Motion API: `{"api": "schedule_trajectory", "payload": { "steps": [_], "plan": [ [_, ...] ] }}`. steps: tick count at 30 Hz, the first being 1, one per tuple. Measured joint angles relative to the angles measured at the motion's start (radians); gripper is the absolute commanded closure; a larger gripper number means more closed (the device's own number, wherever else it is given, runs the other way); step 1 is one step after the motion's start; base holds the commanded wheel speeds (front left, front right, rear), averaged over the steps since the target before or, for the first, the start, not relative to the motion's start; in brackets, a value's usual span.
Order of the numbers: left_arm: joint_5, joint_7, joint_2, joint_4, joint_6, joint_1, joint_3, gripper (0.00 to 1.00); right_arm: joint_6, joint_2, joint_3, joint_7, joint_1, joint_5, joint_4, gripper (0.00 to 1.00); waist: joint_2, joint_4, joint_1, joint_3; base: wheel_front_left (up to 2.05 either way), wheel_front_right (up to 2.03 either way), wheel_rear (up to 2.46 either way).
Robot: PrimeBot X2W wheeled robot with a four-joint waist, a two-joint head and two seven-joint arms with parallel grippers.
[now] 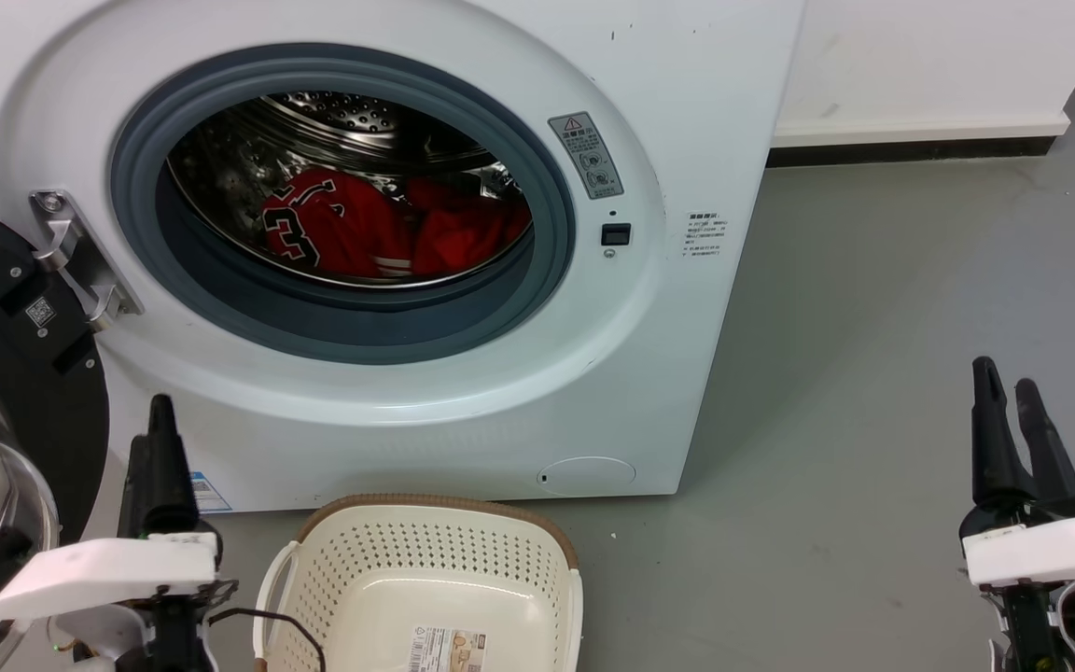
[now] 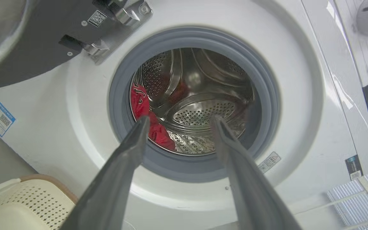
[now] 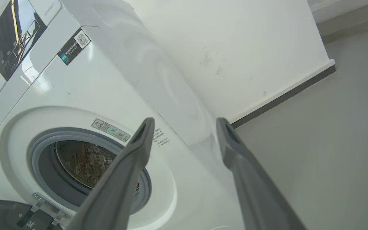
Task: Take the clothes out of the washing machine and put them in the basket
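Two end effectors, both low, near the viewer. Left end effector [image 2: 181,118]: fingers spread wide, nothing held, aimed at the porthole. Right end effector [image 1: 1005,375]: fingers also parted, empty, over bare floor [image 1: 873,308] well off the machine's right side. One basket [image 1: 425,509] on the floor between them, nearer the left one, just in front of the machine's lower front edge; one paper label [image 1: 449,649] inside, no clothes in it. One washing machine [image 1: 687,112], its door [image 1: 24,373] swung open to the left. The clothes lie at the drum's bottom: two red lumps, a jersey [image 1: 314,229] with "3" on the left and a second red piece [image 1: 463,238] touching it on the right. Exact garment count: cannot tell. White wall [image 1: 920,56] behind.
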Motion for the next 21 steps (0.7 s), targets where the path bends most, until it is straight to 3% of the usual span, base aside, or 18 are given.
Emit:
{"api": "schedule_trajectory", "payload": {
  "steps": [12,21],
  "plan": [
    [0.202,-0.038,0.0,-0.09,0.007,0.022,-0.085,0.0,0.0,0.0,0.035,-0.039,0.003,-0.24,-0.054,0.0,-0.0001,-0.002,0.0,0.004,0.0,0.0,0.0],
    [0.409,-0.062,0.0,-0.155,0.061,0.027,-0.148,0.0,0.0,0.0,0.048,-0.064,0.004,-0.391,-0.081,0.0,0.0,-0.008,0.0,0.011,0.0,0.0,0.0]
  ]
}}
